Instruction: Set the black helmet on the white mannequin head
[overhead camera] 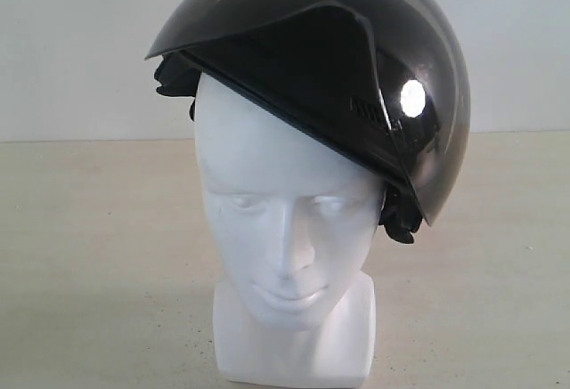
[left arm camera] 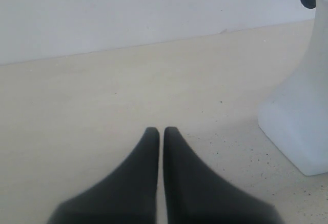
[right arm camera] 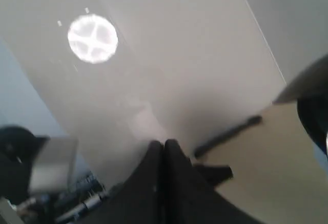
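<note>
The black helmet (overhead camera: 303, 60) sits on the white mannequin head (overhead camera: 285, 202), tilted so its rim hangs low on the right of the exterior view and high on the left. Its smoky visor (overhead camera: 419, 140) slants across that side. Neither gripper shows in the exterior view. My left gripper (left arm camera: 161, 129) is shut and empty, low over the table beside the head's neck base (left arm camera: 300, 126). My right gripper (right arm camera: 164, 143) is shut and empty, with the helmet showing only at the right edge of its view; contact is unclear.
The head stands on a pale speckled table (overhead camera: 89, 255) in front of a plain white wall (overhead camera: 71, 51). Blurred dark equipment (right arm camera: 61, 198) shows in one corner of the right wrist view.
</note>
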{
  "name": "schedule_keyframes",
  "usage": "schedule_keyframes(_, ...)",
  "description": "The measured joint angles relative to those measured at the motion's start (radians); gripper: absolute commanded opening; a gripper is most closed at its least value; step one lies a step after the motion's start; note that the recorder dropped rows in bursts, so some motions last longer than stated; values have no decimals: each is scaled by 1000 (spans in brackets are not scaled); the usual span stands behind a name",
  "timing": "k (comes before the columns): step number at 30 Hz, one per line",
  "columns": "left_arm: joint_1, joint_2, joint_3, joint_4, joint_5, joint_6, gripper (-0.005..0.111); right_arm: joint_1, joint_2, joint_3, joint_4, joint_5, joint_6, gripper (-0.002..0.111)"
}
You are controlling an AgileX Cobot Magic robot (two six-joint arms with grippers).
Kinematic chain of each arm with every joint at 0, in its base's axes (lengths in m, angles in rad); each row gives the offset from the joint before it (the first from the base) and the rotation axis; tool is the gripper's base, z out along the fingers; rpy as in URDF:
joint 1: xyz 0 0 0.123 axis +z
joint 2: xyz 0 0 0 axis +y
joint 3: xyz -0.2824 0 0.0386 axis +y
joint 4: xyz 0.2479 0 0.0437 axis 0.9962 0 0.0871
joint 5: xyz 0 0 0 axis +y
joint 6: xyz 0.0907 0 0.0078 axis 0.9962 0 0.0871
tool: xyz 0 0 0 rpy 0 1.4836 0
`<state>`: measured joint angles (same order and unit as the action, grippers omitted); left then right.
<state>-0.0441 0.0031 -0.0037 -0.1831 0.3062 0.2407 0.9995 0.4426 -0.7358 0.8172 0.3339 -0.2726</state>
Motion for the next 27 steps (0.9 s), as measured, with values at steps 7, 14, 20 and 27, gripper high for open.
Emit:
schedule_keyframes(7, 0, 0, 0, 0, 0, 0, 4, 0, 0, -30, -726, 256, 609, 0)
schedule_keyframes(14, 0, 0, 0, 0, 0, 0, 4, 0, 10, -220, -1207, 482, 981, 0)
schedule_keyframes(20, 0, 0, 0, 0, 0, 0, 4, 0, 127, -330, -1288, 688, 988, 0)
schedule_keyframes(27, 0, 0, 0, 0, 0, 0, 4, 0, 219, -339, -1338, 753, 1105, 0)
